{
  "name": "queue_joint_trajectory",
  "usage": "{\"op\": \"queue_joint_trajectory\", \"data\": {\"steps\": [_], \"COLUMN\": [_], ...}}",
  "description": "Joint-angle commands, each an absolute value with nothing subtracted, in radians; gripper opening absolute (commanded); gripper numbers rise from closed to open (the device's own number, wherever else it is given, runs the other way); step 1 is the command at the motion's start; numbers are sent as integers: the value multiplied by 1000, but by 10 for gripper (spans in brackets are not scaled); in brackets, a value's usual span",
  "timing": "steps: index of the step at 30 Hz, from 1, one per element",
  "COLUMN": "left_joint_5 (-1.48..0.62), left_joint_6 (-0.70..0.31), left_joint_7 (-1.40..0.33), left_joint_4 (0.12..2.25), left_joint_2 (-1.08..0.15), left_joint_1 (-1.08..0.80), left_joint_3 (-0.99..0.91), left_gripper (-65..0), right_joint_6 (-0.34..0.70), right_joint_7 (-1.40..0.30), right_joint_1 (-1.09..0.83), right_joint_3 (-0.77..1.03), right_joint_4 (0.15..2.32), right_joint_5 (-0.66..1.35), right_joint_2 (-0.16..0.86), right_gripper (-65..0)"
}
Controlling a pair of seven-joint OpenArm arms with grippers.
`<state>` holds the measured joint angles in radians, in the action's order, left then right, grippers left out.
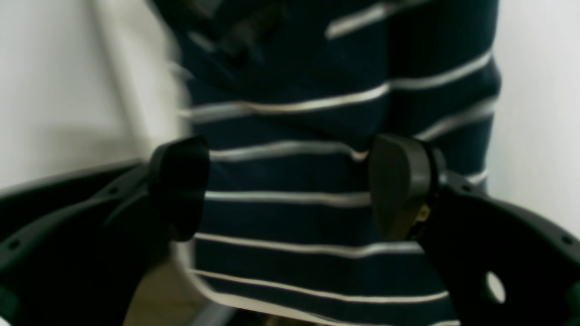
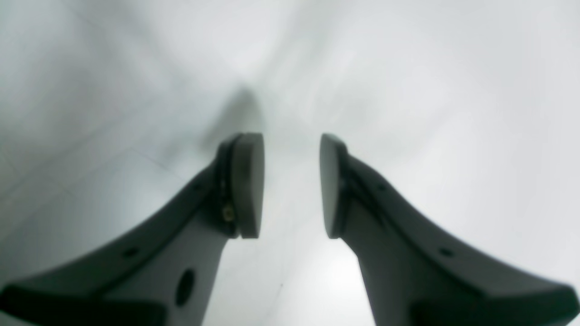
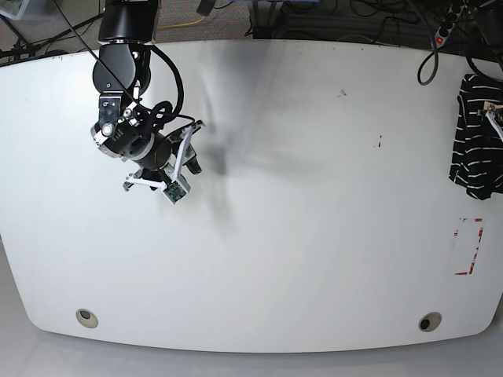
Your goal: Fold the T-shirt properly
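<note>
In the base view we see the right claw (image 3: pixel 191 157) at about 10 o'clock on the white desk (image 3: pixel 299 220), hovering over bare surface with its arm coming down from the 11 o'clock edge. In the right wrist view its two pads (image 2: pixel 247 185) stand a narrow gap apart, nothing between them, only blurred white desk beyond. We count it as partly parted and empty.

Two round grommets (image 3: pixel 87 317) sit near the desk's front edge, at 7 and 5 o'clock. A red-marked rectangle (image 3: pixel 469 247) lies at about 4 o'clock near the right edge.

The T-shirt (image 3: pixel 475 137), black with thin white stripes, lies folded at 2 to 3 o'clock on the far right edge of the desk, well apart from the right claw.

In the left wrist view the left claw (image 1: pixel 287 188) is spread wide, and the striped fabric (image 1: pixel 294 172) fills the space between and beyond its pads (image 1: pixel 398 185). The picture is blurred; we cannot tell whether the pads touch the cloth. The claw itself barely shows in the base view.
</note>
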<state>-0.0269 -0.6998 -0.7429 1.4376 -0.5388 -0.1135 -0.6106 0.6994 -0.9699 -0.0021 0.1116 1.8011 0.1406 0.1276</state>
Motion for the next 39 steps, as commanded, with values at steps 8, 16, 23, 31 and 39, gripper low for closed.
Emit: {"op": "queue_joint_trajectory", "data": {"steps": [8, 16, 23, 31, 39], "left_joint_5": [-39, -38, -36, -38, -41], "left_joint_6": [-679, -331, -28, 99, 136], "left_joint_7": [-763, -435, -159, -47, -42], "left_joint_4": [1785, 1784, 1738, 1805, 1922], "left_joint_2": [-397, -205, -130, -128, -128], "left_joint_1": [-71, -91, -191, -380, -645], "left_joint_3": [-453, -288, -110, 22, 33], "left_gripper": [-146, -146, -146, -146, -146], "right_joint_6": [698, 698, 698, 645, 645], "right_joint_7": [-768, -386, -48, 101, 101], "right_joint_1": [15, -2, -8, -162, -400], "right_joint_3": [119, 189, 358, 410, 418], "right_joint_4": [1811, 1696, 1503, 1457, 1554], "right_joint_5": [127, -56, -104, -90, 56], "right_joint_2": [182, 193, 191, 199, 199], "right_gripper": [-463, -463, -463, -463, -463]}}
